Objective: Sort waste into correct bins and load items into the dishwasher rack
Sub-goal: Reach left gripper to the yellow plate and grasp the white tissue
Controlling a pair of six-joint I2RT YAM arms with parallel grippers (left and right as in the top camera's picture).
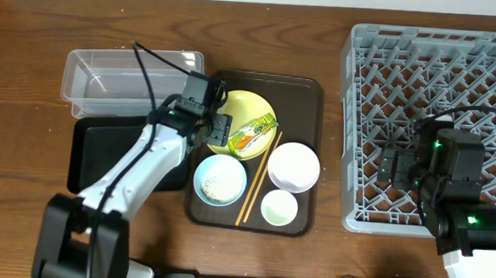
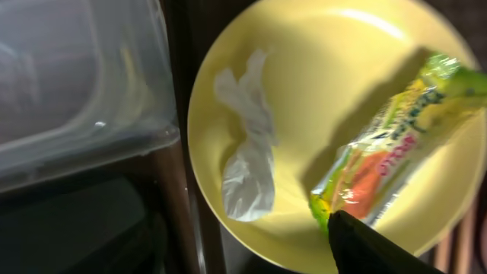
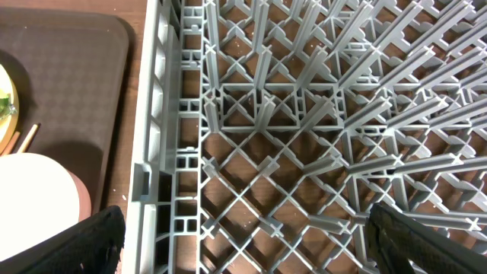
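Observation:
The green-and-yellow snack wrapper point(image 1: 253, 132) lies on the round yellow plate point(image 1: 243, 105), on the brown tray. In the left wrist view the wrapper point(image 2: 396, 141) lies beside a crumpled white tissue point(image 2: 247, 156) on the plate point(image 2: 319, 68). My left gripper point(image 1: 219, 127) hovers open at the plate's near edge point(image 2: 243, 232), one finger tip above the wrapper's end. My right gripper point(image 1: 397, 164) is open and empty over the grey dishwasher rack point(image 1: 438, 81), above its lattice floor point(image 3: 247, 228). The clear bin point(image 1: 123, 81) and black bin point(image 1: 103, 153) sit to the left.
On the dark brown tray point(image 1: 310, 95) are a white bowl point(image 1: 293, 165), a light blue bowl point(image 1: 220, 180) holding rice grains, a pale green cup point(image 1: 278, 209) and two wooden chopsticks point(image 1: 259, 178). The white bowl's rim point(image 3: 38, 198) shows beside the rack wall.

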